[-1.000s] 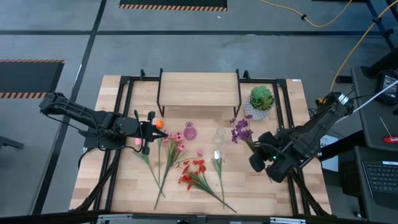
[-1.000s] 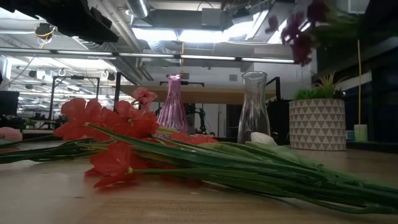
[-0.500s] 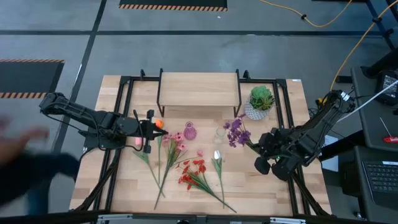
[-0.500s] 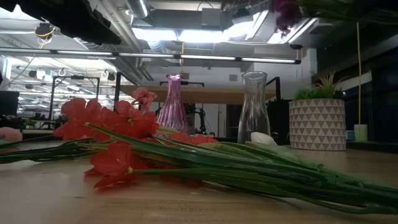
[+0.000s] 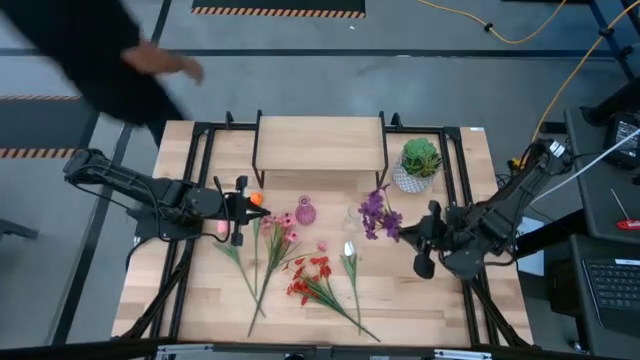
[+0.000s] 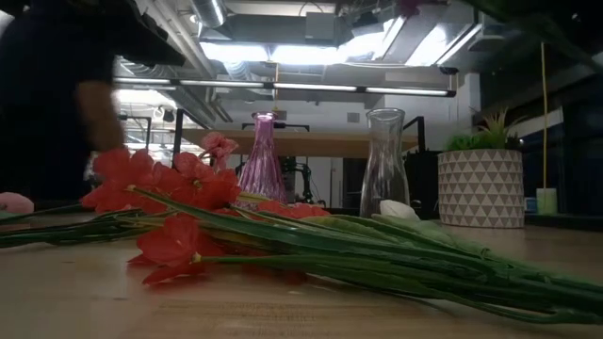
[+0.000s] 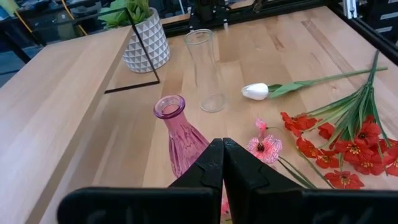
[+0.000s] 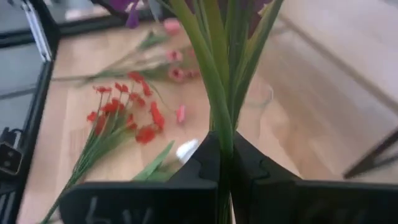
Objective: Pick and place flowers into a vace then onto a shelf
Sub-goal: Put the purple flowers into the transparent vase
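My right gripper (image 5: 409,233) hangs above the table's right half, shut on the purple sprig (image 5: 377,212), whose blooms hover beside the clear glass vase (image 5: 354,215). The pink vase (image 5: 305,211) stands left of it, both in front of the shelf (image 5: 320,145). Lying flat on the table are the red cluster (image 5: 310,278), the white bud (image 5: 349,250) and the small pink blossoms (image 5: 283,225). My left gripper (image 5: 241,207) is shut and waits raised above the orange tulip (image 5: 255,198) and pink tulip (image 5: 220,228). My right gripper pinches the purple sprig's green stems and leaves (image 8: 222,134) between its two fingers, which lie across the bundle. The sprig is lifted clear of the table. It juts out beyond the fingertips toward the table's left, blooms (image 5: 377,212) leading.
A spiky green plant in a white patterned pot (image 5: 420,163) stands at the shelf's right end, close behind the sprig. Black frame rails (image 5: 200,150) run along both sides of the table. A person in dark clothes (image 5: 110,50) is passing beyond the far left corner.
My right gripper has risen and moved toward the table's far edge and left, turning as it went, and has carried the purple sprig toward the clear vase. In the low view the sprig has climbed almost out of the picture. A person has walked around the table's left side.
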